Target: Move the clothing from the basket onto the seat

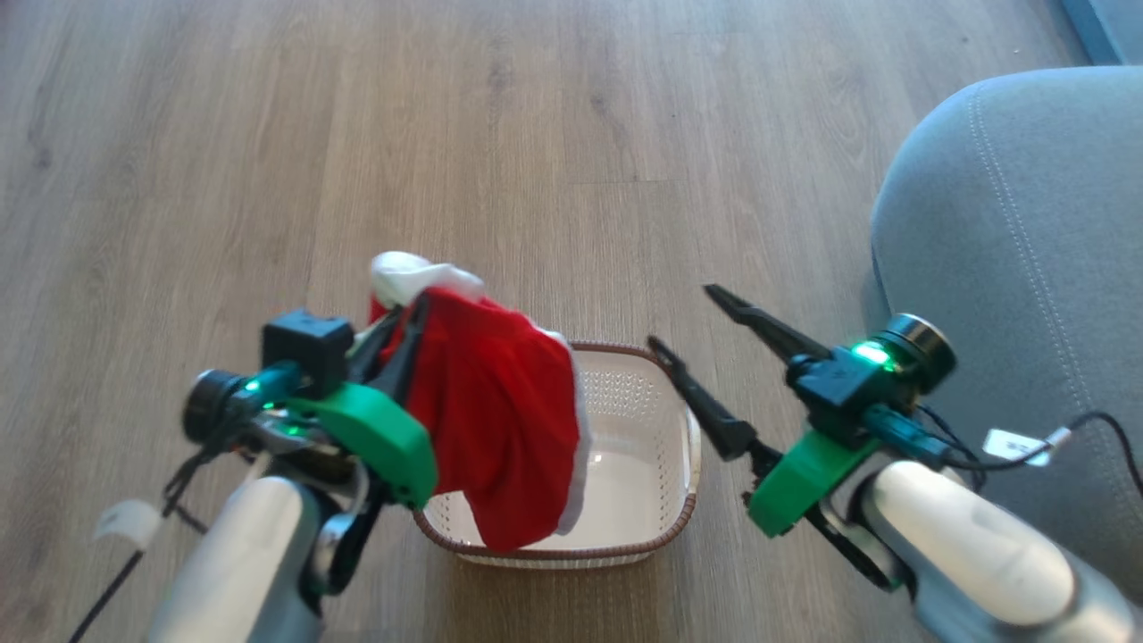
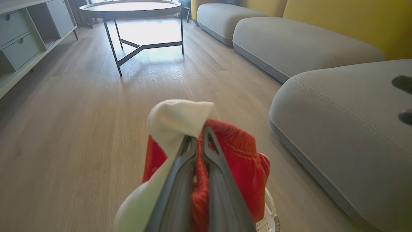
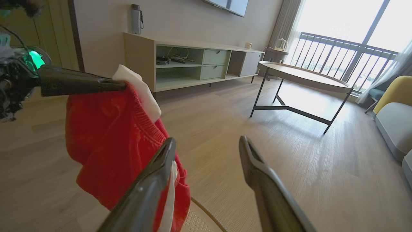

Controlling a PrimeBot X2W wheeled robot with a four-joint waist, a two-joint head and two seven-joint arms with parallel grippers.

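Head view. Count: one bundle of bright red thin-fabric clothing [image 1: 496, 411] with white trim, one rectangular cream-white perforated plastic basket [image 1: 665, 429] with a brown woven-look rim, one large grey upholstered seat [image 1: 1018, 232], and two pincers. The left pincer [image 1: 409, 323] is clamped on the clothing's top edge. The bundle hangs over the basket's left half. The right pincer [image 1: 683, 317] is spread wide and holds nothing, just right of the basket. The seat's rounded edge lies at right. Bare wooden floor [image 1: 446, 134] lies ahead and to the left.

Left wrist view. Fingers pressed together, red knit between them. Stitched seat edge at right, open floor to the left of it. One round metal-legged table [image 2: 130, 8] far ahead.

Right wrist view. Own fingers apart, empty. The clothing hangs at left, with the basket rim below.
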